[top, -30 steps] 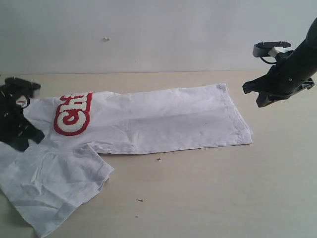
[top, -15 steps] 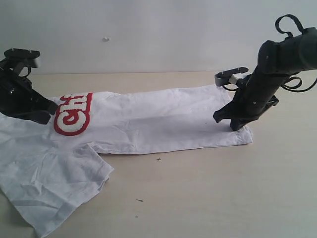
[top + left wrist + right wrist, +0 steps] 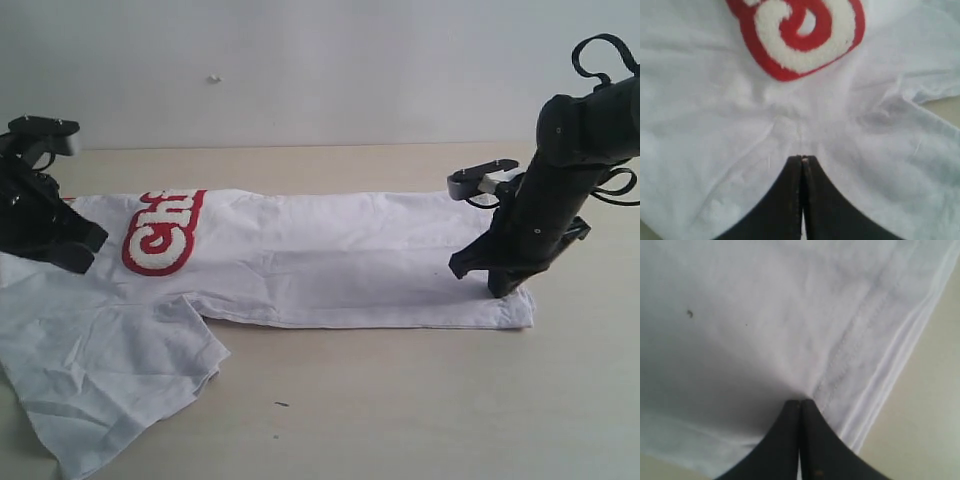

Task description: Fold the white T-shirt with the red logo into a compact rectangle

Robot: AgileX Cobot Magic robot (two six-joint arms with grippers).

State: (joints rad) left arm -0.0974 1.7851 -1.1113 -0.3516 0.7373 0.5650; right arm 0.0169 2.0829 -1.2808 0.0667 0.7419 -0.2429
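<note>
Left wrist view gave us the left gripper with its two black jaws pressed together above the white T-shirt. Creases ran outward from beneath the tips, and the curled end of the red logo lay just beyond them. In the right wrist view we found the right gripper likewise shut, pressing on the cloth, its tips right at the stitched hem, with the shirt's layered edge beside it and bare table past that; a small dark speck marked the fabric. Neither wrist camera showed us the whole garment; the exterior view did. There the shirt lay on the pale table as a long band, logo end at the left and hem end at the right, with a rumpled part spreading toward the near left corner. Only part of the logo's lettering showed. We saw the left arm reaching in low from the left edge, its gripper above the cloth just left of the logo. We saw the right arm standing tall, a looped cable at its top, its wrist angled steeply down onto the hem end.
</note>
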